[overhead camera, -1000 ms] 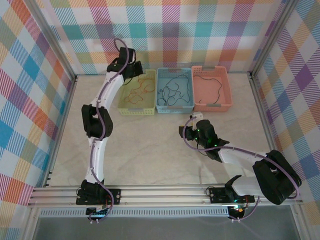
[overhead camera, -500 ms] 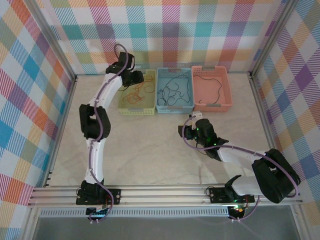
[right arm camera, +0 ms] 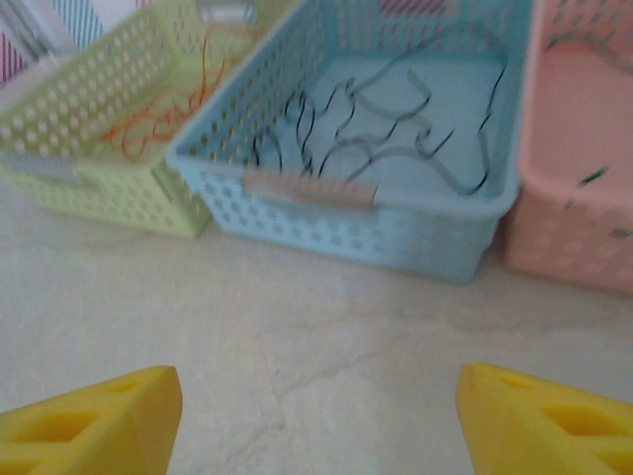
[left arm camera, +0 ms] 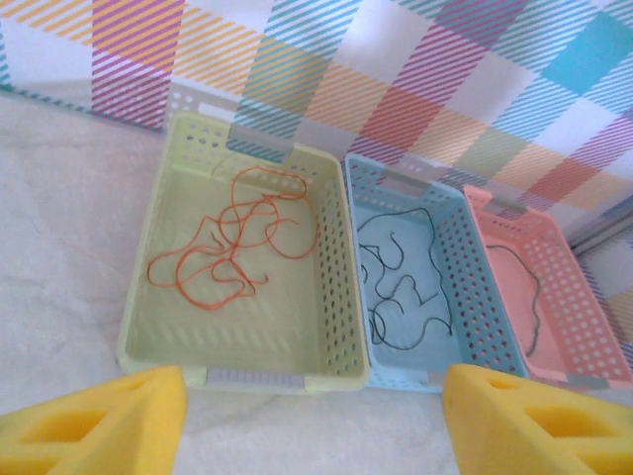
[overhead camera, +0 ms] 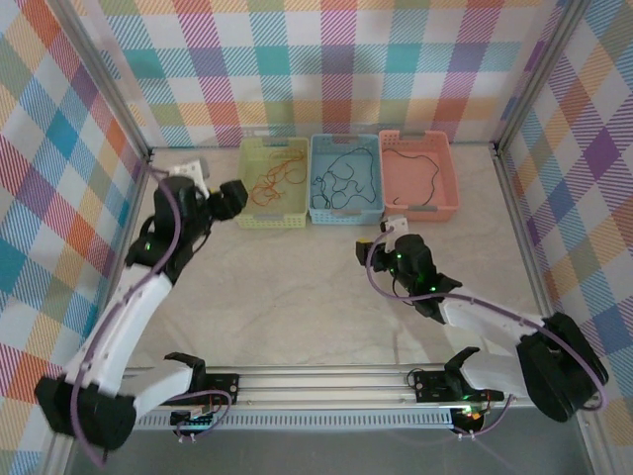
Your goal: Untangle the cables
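The cables lie sorted in three baskets at the back of the table. An orange-red cable [left arm camera: 232,237] [overhead camera: 275,178] curls loosely in the yellow-green basket [left arm camera: 336,297]. A black cable [left arm camera: 401,287] [right arm camera: 396,129] winds through the blue basket [right arm camera: 396,233]. A dark cable [left arm camera: 524,297] [overhead camera: 423,178] lies in the pink basket [overhead camera: 445,193]. My left gripper [left arm camera: 315,396] [overhead camera: 232,195] hovers open in front of the yellow-green basket's left corner, holding nothing. My right gripper [right arm camera: 316,396] [overhead camera: 378,240] is open and empty above bare table, just in front of the blue basket.
The three baskets stand side by side against the checked back wall [overhead camera: 326,69]. Metal frame posts [overhead camera: 514,188] and checked side walls close in the table. The pale tabletop [overhead camera: 297,287] stretches between the baskets and the arm bases.
My left arm has drawn back from above the yellow-green basket to its left front, and its jaws have opened. The right gripper has barely moved and has opened slightly wider.
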Robot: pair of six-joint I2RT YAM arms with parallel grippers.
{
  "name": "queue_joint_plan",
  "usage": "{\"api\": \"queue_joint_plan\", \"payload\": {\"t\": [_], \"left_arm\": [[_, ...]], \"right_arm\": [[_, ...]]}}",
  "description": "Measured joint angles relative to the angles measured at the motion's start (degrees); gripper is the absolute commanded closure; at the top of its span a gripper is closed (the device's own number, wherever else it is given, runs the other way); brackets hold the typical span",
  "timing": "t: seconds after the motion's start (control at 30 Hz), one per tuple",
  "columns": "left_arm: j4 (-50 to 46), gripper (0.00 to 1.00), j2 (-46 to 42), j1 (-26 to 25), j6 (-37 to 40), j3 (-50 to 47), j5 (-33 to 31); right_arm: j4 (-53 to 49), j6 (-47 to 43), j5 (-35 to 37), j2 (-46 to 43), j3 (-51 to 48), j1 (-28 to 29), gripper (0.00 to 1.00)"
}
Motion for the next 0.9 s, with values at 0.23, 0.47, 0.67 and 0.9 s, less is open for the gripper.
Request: {"api": "queue_joint_plan", "payload": {"t": [0.23,0.47,0.67,0.9], "left_arm": [[3.2,0.0,-15.6,-1.8,-1.2,-16.0,-3.2],[10.3,0.0,-20.5,-2.2,4.6,-24.5,-10.3],[24.0,0.0,-17.2,-2.2,13.4,-38.0,-15.7],[37.4,0.0,0.5,2.1,17.9,-40.3,-15.5]], "right_arm": [[-1.4,-7.7,3.5,-20.2,-0.7,-1.2,0.05],[-0.6,-15.2,9.3,-28.9,-4.7,-4.7,0.0],[1.4,-17.3,10.2,-17.5,-10.9,-10.6,0.0],[7.6,-10.0,8.6,-4.5,-14.6,-23.4,0.0]]}}
